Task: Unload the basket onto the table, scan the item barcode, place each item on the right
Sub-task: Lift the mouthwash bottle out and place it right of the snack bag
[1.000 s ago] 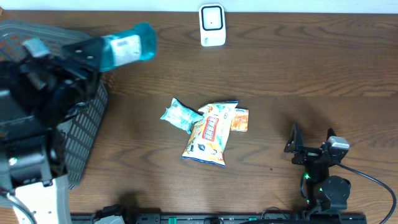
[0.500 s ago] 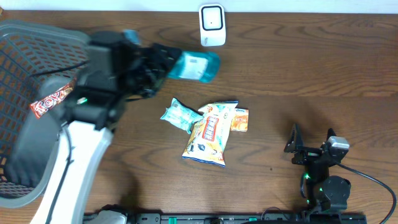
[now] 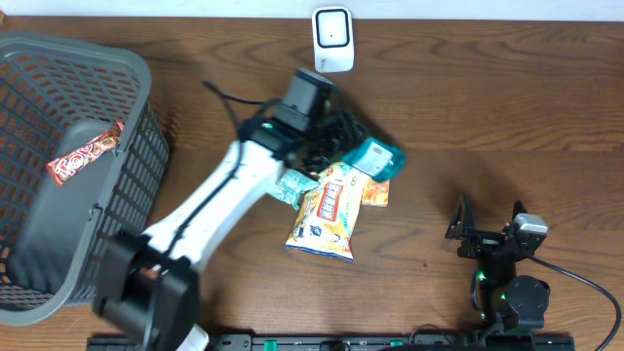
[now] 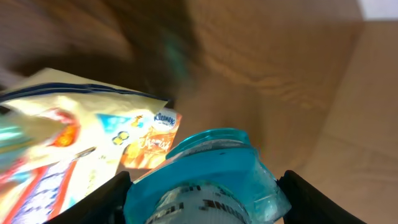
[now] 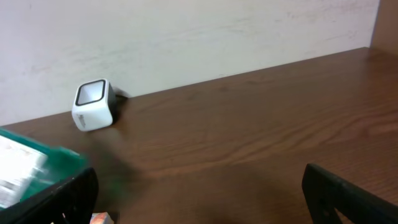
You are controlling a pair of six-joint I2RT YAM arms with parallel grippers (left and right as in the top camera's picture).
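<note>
My left tool [image 3: 343, 146] pinches the teal packet [image 3: 376, 160] by its sides, fingers about half spread around it. The packet hangs near the white scanner [image 3: 332, 39], on the side facing my arms, over the snack bags [image 3: 327, 210]; I cannot tell whether they touch. My right tool [image 3: 487, 222] is held above the worktop [image 3: 507, 107] well apart from the scanner, spread wide and holding nothing.

Left arm [image 3: 219, 210] outstretched, left end effector [image 3: 353, 151] clamped on teal pack [image 3: 378, 161]; right end effector [image 3: 487, 224] wide open
</note>
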